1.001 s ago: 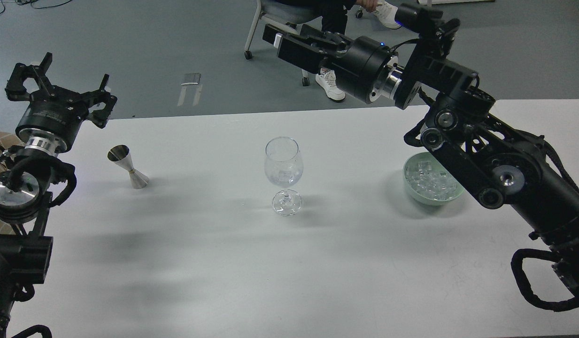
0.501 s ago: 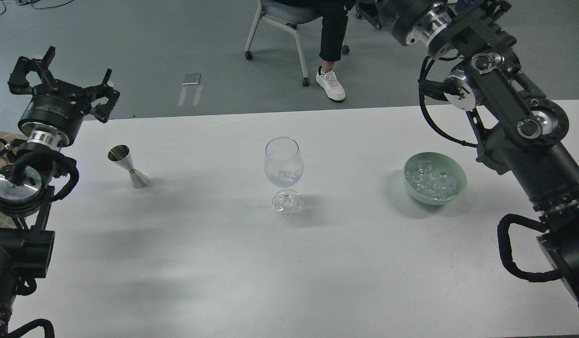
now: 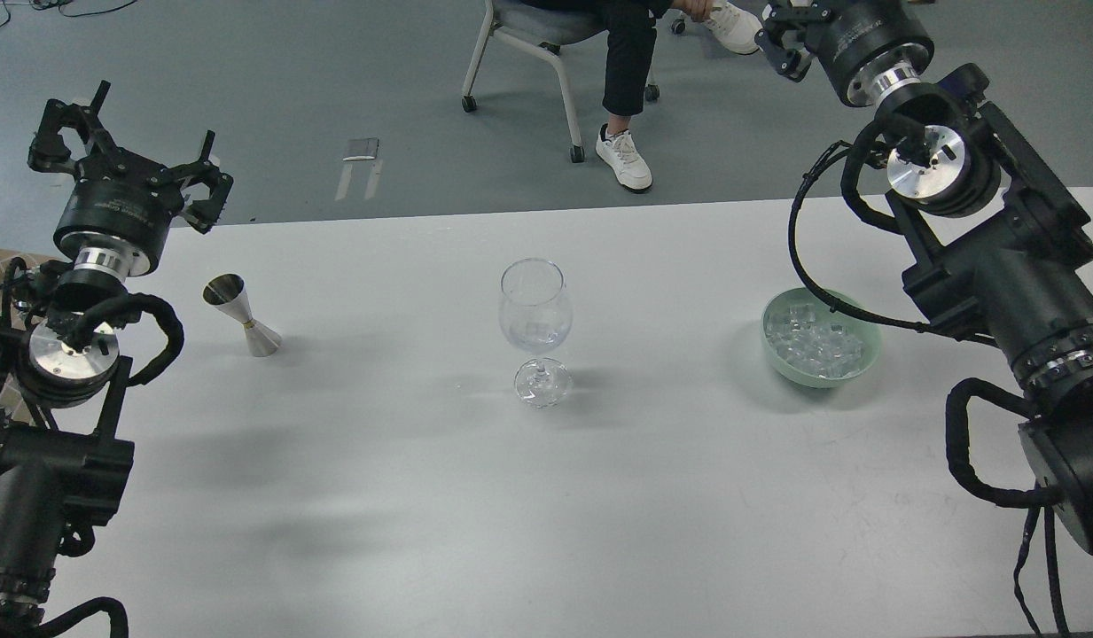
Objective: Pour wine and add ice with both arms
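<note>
A clear stemmed wine glass (image 3: 534, 306) stands upright at the table's middle, with what looks like an ice cube and a little clear liquid low in its bowl. A mint-green bowl (image 3: 779, 359) at the right holds heaped ice (image 3: 816, 343). A steel jigger (image 3: 242, 315) stands at the left. My left gripper (image 3: 128, 142) is open and empty, raised beyond the table's far left corner, behind the jigger. My right gripper (image 3: 790, 25) is raised at the top edge, far behind the bowl, partly cut off.
A person sits on a wheeled chair (image 3: 528, 35) on the floor beyond the table's far edge. My right arm's cable loops (image 3: 808, 257) hang close to the bowl's far rim. The white table (image 3: 475, 496) stretches bare towards me.
My right arm has swung from reaching left across the far edge to standing upright at the right, uncovering the bowl. My left arm has shifted slightly right.
</note>
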Available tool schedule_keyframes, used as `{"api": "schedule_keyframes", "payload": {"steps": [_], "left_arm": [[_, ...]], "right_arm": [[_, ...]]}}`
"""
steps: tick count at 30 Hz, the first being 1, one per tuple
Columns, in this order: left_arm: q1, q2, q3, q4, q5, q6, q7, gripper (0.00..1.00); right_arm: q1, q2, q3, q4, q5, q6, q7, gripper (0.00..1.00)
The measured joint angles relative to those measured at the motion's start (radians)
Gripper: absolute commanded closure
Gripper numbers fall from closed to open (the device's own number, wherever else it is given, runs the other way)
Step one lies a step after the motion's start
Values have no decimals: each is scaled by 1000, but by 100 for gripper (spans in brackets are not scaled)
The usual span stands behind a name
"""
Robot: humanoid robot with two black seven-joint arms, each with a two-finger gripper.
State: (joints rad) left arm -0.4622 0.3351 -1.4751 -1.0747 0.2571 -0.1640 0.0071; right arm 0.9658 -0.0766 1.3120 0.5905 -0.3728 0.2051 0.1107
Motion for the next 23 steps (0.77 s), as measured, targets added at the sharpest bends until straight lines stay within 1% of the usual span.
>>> {"api": "schedule_keyframes", "payload": {"steps": [2,7,13,16,17,21,23], "left_arm": [[-22,-11,25,32,3,3,-1,4],[-113,-52,104,167,3,3,-10,4],[-198,-121,130,284,4,-4,-11,4],[-230,-147,156,316,4,-5,-13,4],[-239,-153,173,322,4,-5,-18,4],[-257,-162,222,329,3,-6,-67,4],[-264,-163,228,330,3,-6,-79,4]], "right_arm": [[-17,4,8,-7,13,-4,0,0],[-40,14,15,-8,27,-12,0,0],[-55,15,15,-11,28,-4,0,0],[-55,17,15,-12,28,-3,0,0],[-55,20,15,-12,28,-3,0,0],[-53,24,21,-16,29,-5,7,0],[-51,24,22,-16,29,-4,7,0]]}}
